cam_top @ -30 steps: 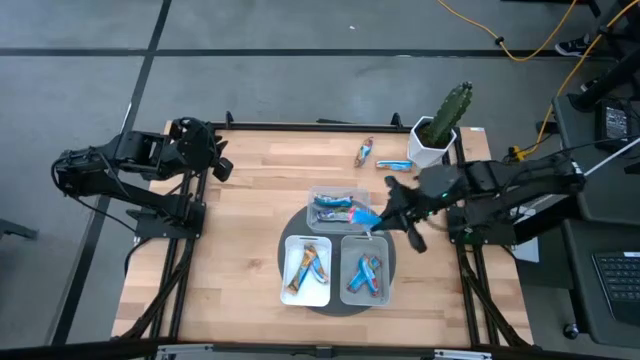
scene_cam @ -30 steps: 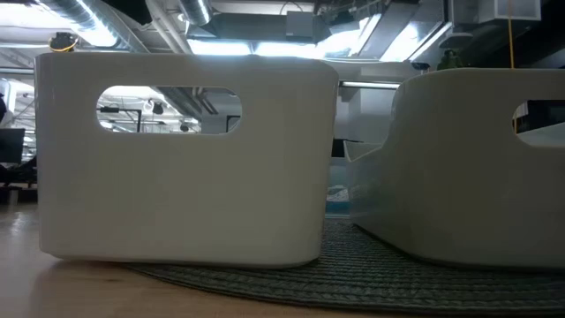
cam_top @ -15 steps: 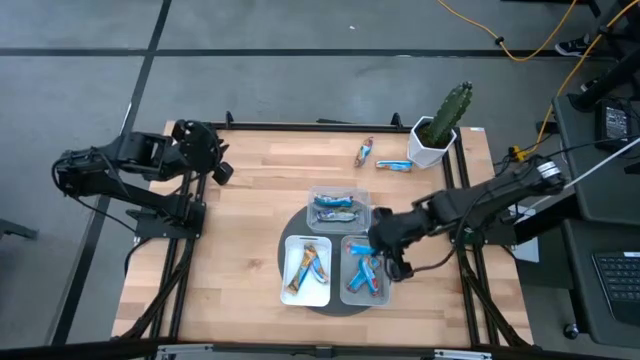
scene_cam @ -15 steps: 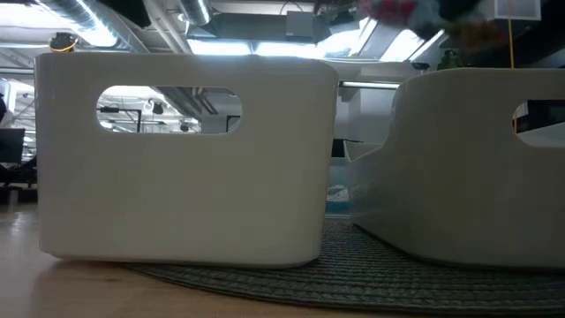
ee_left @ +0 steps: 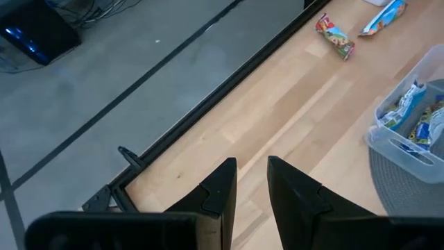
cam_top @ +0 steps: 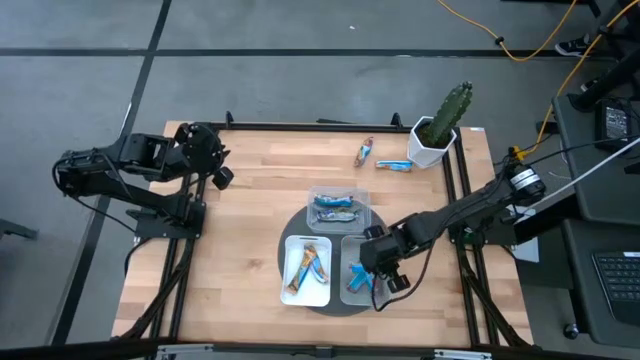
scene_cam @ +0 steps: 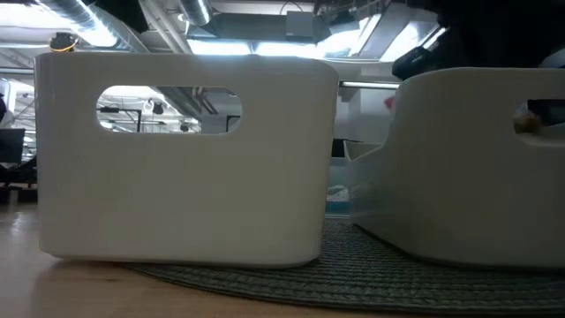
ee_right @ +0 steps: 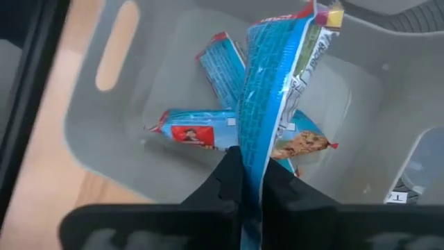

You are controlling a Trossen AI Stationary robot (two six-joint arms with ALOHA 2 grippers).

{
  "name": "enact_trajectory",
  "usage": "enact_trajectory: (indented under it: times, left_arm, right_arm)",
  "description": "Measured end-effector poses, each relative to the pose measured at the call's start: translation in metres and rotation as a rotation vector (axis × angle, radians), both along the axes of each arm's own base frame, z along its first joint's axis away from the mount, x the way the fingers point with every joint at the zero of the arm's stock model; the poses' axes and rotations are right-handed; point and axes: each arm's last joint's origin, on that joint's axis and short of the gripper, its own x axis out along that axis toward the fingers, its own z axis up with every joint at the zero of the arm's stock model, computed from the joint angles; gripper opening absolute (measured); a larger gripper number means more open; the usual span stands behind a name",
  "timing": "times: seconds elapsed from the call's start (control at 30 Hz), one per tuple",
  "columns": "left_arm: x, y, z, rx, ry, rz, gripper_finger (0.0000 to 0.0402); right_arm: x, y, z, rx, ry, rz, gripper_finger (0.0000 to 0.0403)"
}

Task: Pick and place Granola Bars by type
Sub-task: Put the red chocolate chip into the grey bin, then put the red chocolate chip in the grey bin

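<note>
Since the earlier frames the right gripper (cam_top: 375,262) has swung from beside the clear tray (cam_top: 338,207) on the round grey mat (cam_top: 335,300) to a position over the grey tray (cam_top: 348,290) at the mat's right front, carrying a blue granola bar (ee_right: 276,90) with it. The jaws are closed tight on one end of that bar, which is above the tray with its long axis running sideways across the fingers, free end pointing toward the tray's rim. Beneath it lie other blue bars (ee_right: 201,132), crossed over one another, so the held bar appears matched to its type; release looks imminent. The white tray (cam_top: 308,270) beside it on the mat holds orange-toned bars (cam_top: 306,266), and the clear tray at the mat's rear holds further wrapped bars. Two bars remain unsorted on the table beyond the mat, near the cactus pot (cam_top: 428,148): one reddish (cam_top: 364,152), one blue (cam_top: 394,165). The left gripper (cam_top: 212,160) waits at the table's left rear, well apart from the mat, jaws narrowly parted and empty.
</note>
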Motion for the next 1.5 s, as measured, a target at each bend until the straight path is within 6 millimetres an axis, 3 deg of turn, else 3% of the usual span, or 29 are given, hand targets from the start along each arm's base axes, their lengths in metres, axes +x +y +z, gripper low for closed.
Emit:
enact_trajectory:
  times: [0.23, 0.57, 0.8, 1.0, 1.2, 1.5]
  left_arm:
    - [0.000, 0.000, 0.000, -0.003, 0.007, -0.011, 0.0074]
    - [0.000, 0.000, 0.000, -0.003, 0.008, -0.012, 0.0074]
    - [0.000, 0.000, -0.001, -0.010, 0.007, -0.016, 0.0074]
    - [0.001, 0.000, -0.001, -0.009, 0.005, -0.012, 0.0074]
    - [0.001, 0.000, 0.000, -0.010, -0.001, -0.003, 0.0074]
    - [0.001, 0.000, 0.000, -0.021, -0.018, 0.014, 0.0074]
  right_arm:
    - [0.005, 0.001, -0.005, 0.002, -0.005, -0.010, 0.0064]
    - [0.008, -0.001, 0.002, 0.010, -0.027, -0.027, 0.0131]
    - [0.008, -0.031, 0.035, -0.203, -0.005, -0.267, 0.0186]
    - [0.013, -0.059, 0.075, -0.321, -0.022, -0.404, 0.0207]
    - [0.019, -0.085, 0.113, -0.338, -0.088, -0.431, 0.0210]
    - [0.017, -0.124, 0.156, -0.416, -0.140, -0.260, 0.0210]
